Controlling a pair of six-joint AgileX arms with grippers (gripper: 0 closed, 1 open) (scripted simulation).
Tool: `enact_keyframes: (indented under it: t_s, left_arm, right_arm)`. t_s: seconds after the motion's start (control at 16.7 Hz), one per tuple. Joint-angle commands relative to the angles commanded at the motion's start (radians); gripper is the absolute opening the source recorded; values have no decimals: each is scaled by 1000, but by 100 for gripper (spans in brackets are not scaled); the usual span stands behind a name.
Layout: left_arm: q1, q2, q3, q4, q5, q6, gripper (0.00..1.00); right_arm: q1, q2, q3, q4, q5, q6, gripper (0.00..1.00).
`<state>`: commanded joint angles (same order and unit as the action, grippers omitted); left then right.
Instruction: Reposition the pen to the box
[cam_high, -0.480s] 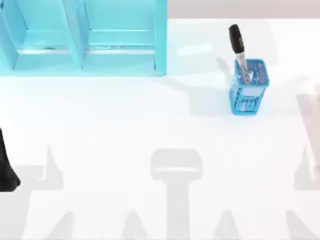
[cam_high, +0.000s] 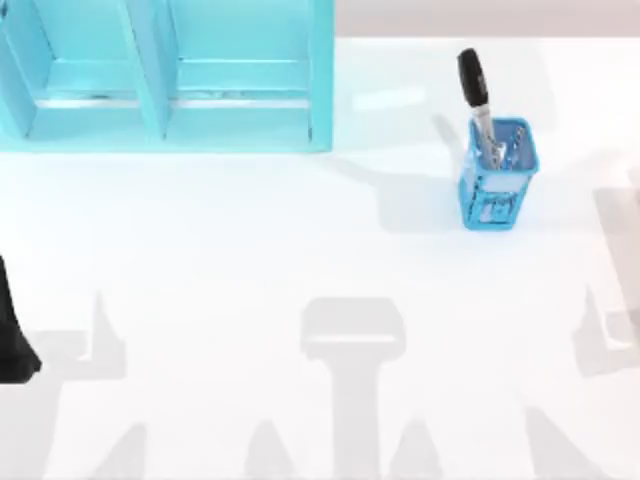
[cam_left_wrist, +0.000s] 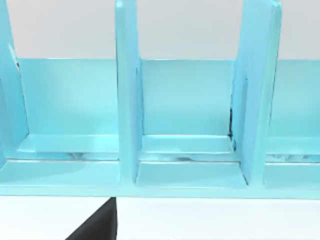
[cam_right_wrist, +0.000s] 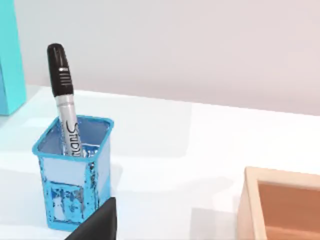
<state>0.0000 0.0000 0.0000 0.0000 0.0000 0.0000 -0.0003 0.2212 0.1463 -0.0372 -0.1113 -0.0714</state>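
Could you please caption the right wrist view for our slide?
Pen standing cap-up in the blue mesh cup, wooden box nearby.

We see the slim pen with glossy black cap and silvery-grey barrel standing cap-up, slightly tilted, in the blue mesh cup toward the table's right rear. Dark lettering marks its barrel. The open light wooden box sits near the cup, apart from it.
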Motion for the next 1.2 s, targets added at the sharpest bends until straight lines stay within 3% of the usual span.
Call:
enact_keyframes:
  t_s: [0.84,1.2]
  left_arm:
    - [0,0,0,0,0,0,100]
    - [0,0,0,0,0,0,100]
  right_arm:
    - [-23,1322,819,-58,-537,-283,100]
    - [-29,1633,1007,-93,-662,-359,100]
